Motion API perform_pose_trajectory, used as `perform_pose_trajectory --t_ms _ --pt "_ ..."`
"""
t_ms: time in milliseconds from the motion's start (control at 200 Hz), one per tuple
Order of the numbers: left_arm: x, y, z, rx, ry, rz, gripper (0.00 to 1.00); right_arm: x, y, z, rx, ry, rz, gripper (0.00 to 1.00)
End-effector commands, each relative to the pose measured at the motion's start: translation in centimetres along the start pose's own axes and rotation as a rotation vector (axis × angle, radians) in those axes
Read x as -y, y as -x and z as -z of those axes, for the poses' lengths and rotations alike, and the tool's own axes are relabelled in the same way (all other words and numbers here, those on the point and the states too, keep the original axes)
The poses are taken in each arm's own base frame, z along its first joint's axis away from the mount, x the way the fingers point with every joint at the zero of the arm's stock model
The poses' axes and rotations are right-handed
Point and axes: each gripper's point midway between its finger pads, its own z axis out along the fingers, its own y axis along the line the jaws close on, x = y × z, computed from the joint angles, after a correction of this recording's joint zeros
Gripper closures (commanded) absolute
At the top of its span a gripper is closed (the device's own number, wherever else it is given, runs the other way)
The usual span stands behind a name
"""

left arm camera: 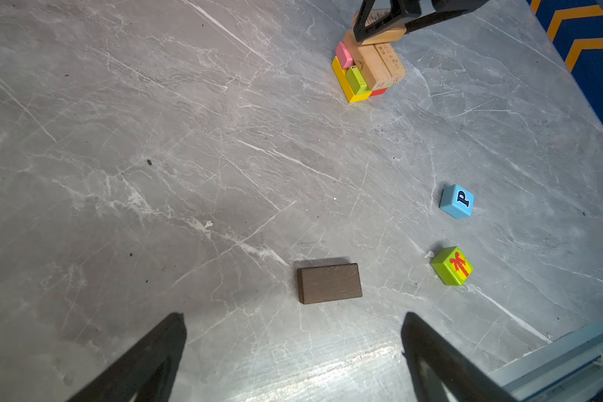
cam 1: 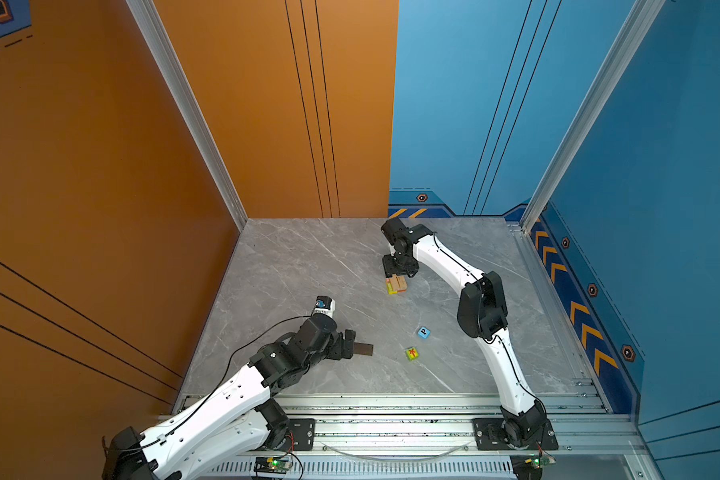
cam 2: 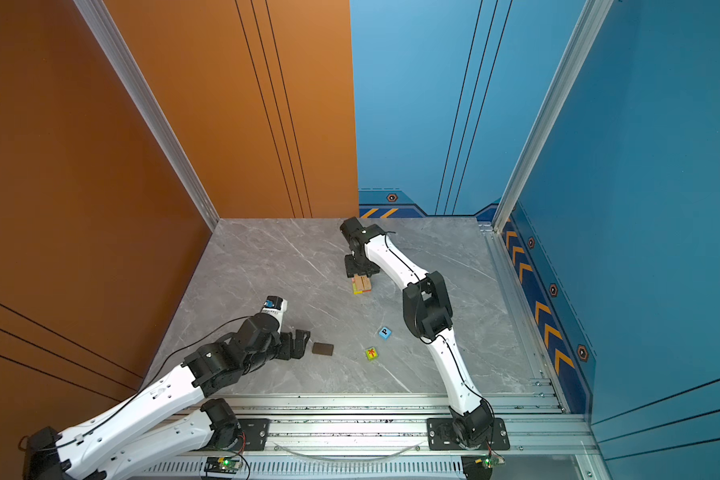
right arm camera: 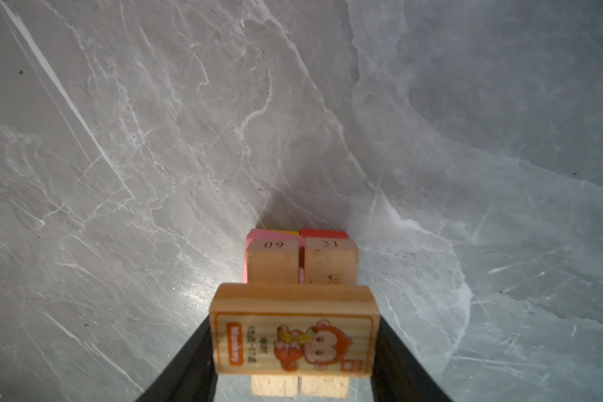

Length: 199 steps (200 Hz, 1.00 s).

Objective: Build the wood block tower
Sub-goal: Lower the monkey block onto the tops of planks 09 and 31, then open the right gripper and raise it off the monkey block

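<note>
The wood block tower (cam 1: 396, 286) (cam 2: 361, 284) stands mid-table: yellow and red at the bottom, pink and lime above, two tan blocks (right arm camera: 302, 264) on top. My right gripper (right arm camera: 295, 334) (cam 1: 400, 275) is shut on a tan monkey-print block (left arm camera: 380, 34), held crosswise just over the tower's top. A dark brown block (left arm camera: 329, 283) (cam 2: 323, 348) lies flat just ahead of my open, empty left gripper (left arm camera: 293, 316) (cam 1: 351, 344), not between its fingers. The blue "P" cube (cam 1: 423, 332) (left arm camera: 456, 201) and the green cube (cam 1: 411, 353) (left arm camera: 452, 266) sit apart on the table.
The grey marble table (cam 1: 308, 266) is walled by orange panels on the left and blue panels behind and on the right. Aluminium rails (cam 1: 391, 415) with both arm bases run along the front edge. The right arm's elbow (cam 1: 481, 305) stands right of the cubes.
</note>
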Motion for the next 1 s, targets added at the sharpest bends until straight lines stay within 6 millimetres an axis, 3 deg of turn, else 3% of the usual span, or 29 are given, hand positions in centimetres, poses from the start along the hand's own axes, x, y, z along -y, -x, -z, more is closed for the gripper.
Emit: perform_pose_trajectory --t_ms 0,776,991 --pt "0.72 1.23 0.36 0.023 -0.032 -0.003 0.02 0.44 -0.27 -0.23 -0.031 0.003 0.013 0.39" --pt "0.85 1.52 -0.15 0.007 -0.034 0.004 0.02 0.22 -0.14 -0.89 -0.044 0.021 0.021 0.35" --pt "0.9 1.35 -0.43 -0.004 -0.038 0.004 0.02 0.15 -0.18 -0.88 -0.045 0.022 0.027 0.19"
